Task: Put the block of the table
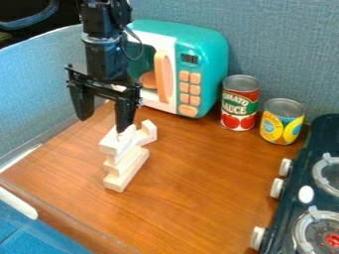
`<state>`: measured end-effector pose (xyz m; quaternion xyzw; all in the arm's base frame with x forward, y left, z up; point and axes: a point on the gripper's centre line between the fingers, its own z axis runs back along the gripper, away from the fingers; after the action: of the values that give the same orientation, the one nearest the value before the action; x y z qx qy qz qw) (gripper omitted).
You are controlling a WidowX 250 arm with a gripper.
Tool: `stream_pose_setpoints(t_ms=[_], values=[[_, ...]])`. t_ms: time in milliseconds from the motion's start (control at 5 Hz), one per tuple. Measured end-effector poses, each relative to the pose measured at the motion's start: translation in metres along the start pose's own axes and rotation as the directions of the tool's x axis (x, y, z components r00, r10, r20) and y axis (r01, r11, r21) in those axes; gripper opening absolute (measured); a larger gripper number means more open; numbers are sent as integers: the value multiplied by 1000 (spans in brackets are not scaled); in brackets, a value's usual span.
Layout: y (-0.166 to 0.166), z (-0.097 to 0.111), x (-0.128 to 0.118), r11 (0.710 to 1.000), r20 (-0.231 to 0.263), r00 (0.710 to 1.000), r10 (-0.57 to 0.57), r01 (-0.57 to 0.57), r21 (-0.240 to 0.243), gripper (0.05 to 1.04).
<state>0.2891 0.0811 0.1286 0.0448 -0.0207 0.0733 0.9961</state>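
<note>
Jaws parted wide and grasping nothing, the black two-finger gripper [103, 124] is hanging from the black robot arm [104, 57] over the left part of the brown wood-grain tabletop [198, 173], in front of a toy microwave. One finger is pointing down at the top of a small stack of pale wooden blocks [118, 155], though whether it is touching the wood cannot be told; the other is hanging off to the left, well apart from the stack. The blocks are lying one on another at slightly different angles on the tabletop, with a long rectangular block [126, 174] jutting toward the viewer at the bottom and a pale, notched wooden block [148, 132] showing at the right rear.

Behind them, the teal-and-white toy microwave [213, 64] with an orange handle and orange buttons is standing near the blue fabric-like partition [285, 44]. To its right, a red can with a green-and-white label band [240, 103] is standing upright near a shorter yellow-and-blue can [283, 122], also upright. Along the right edge, a dark toy stove [319, 131] is showing silvery burner rings and white knobs, while a white rounded bar [18, 203] is lying at the lower left.
</note>
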Motion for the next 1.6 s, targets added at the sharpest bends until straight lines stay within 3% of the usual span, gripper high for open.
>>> stream_pose_setpoints(t_ms=[200,800,1000,1400,1600], values=[[-1,-8,-1,1000,-29,1000,-2,2,-3,1001],[-2,-9,-1,1000,-30,1000,-3,3,-13,1001],[0,-18,3,997,-41,999,16,-19,-76,1001],[3,-36,20,999,-52,997,49,-49,14,1001],[4,-39,22,998,-50,997,65,-64,23,1001]])
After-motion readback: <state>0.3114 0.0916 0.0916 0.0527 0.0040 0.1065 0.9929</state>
